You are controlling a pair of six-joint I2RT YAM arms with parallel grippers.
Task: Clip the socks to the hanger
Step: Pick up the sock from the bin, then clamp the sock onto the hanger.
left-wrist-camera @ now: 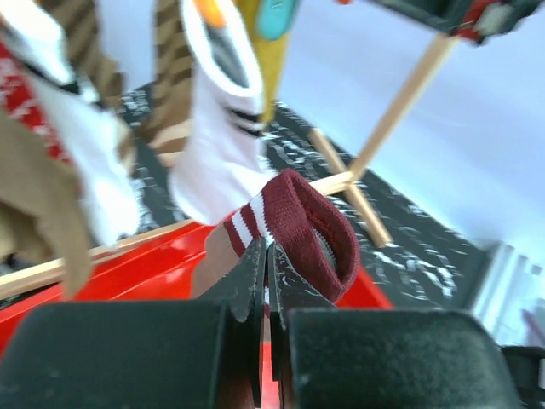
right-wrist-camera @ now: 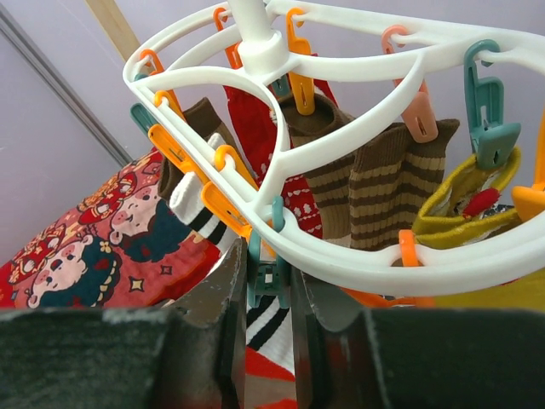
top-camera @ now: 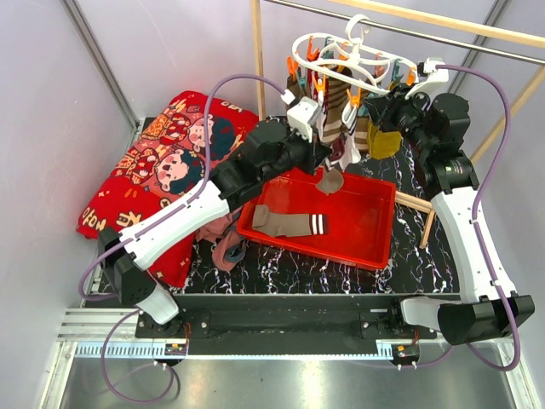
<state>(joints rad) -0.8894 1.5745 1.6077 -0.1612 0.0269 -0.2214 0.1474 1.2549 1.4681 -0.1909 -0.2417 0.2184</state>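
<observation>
My left gripper is shut on the maroon, white-striped cuff of a taupe sock. That sock dangles above the red tray, just below the hanger. The hanger is a white oval ring with orange, teal and yellow pegs. Several socks hang clipped from it, including brown-striped ones and a white one. My right gripper is shut on a teal peg under the ring's near edge. Another taupe sock lies flat in the tray.
The red tray sits mid-table on the dark marbled surface. A red cartoon-print cushion fills the left side, with a pink cloth bundle beside it. Thin wooden poles frame the hanger, and one lies right of the tray.
</observation>
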